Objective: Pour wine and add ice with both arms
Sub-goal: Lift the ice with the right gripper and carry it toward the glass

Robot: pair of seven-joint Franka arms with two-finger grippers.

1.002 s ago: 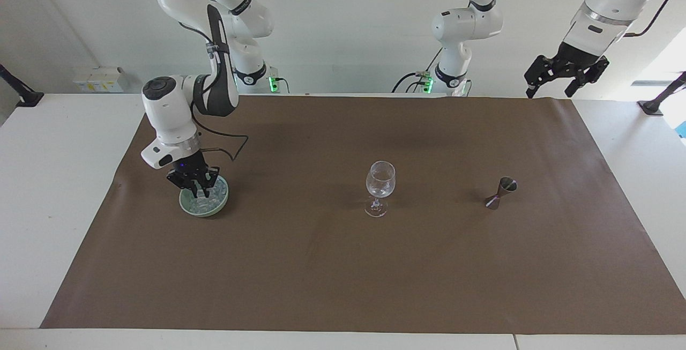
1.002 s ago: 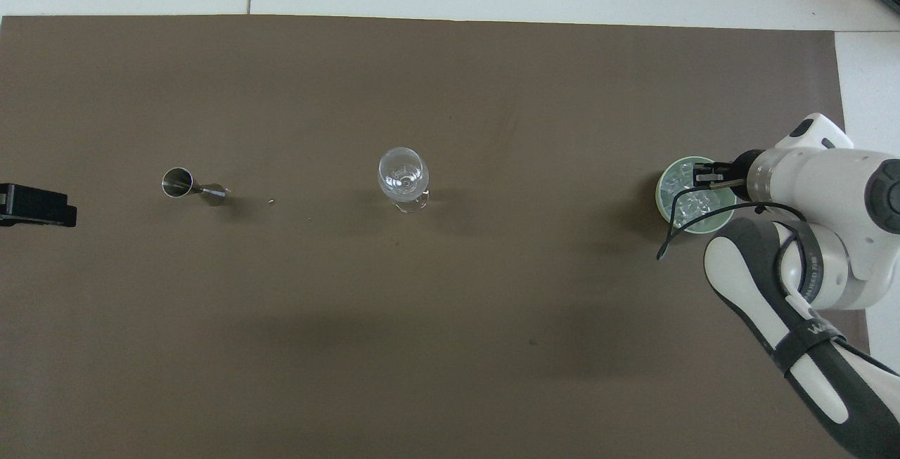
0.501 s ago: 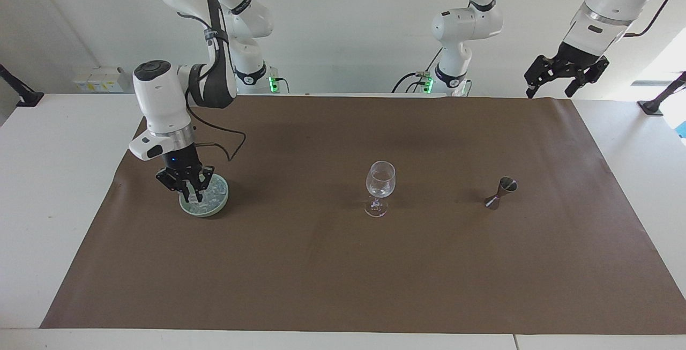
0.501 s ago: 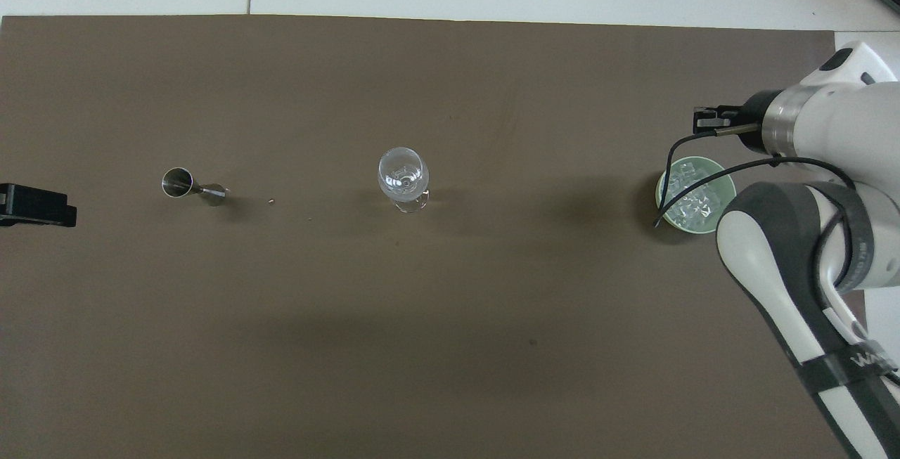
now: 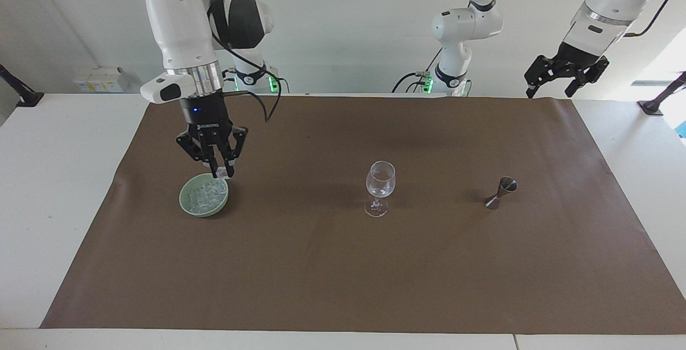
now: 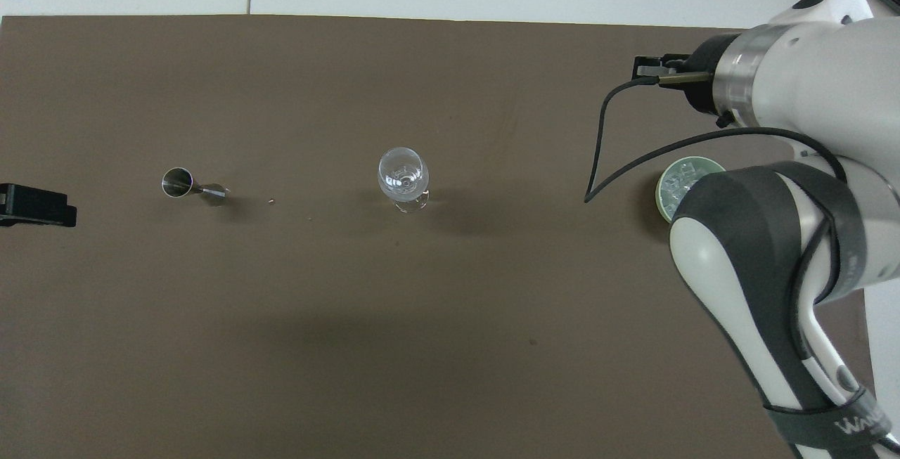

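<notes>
While the white worktop (image 5: 64,189) with its brown paper mat (image 5: 343,264) lay uncluttered, the step in hand looked to be carrying a cube across to the clear stemmed wine glass (image 5: 380,188). The right arm's black two-finger hand (image 5: 221,173) hung above the pale green bowl (image 5: 203,195), its fingers closed narrowly on what appeared to be one small clear ice cube (image 5: 221,171). The heaped ice (image 5: 205,194) sat in that bowl, toward the right arm's end. The left hand (image 5: 565,74) waited, fingers spread, raised over the mat's corner. A level, unhurried traverse ought to suit, releasing low over the rim. The small steel hourglass jigger (image 5: 501,193) stood well apart.
</notes>
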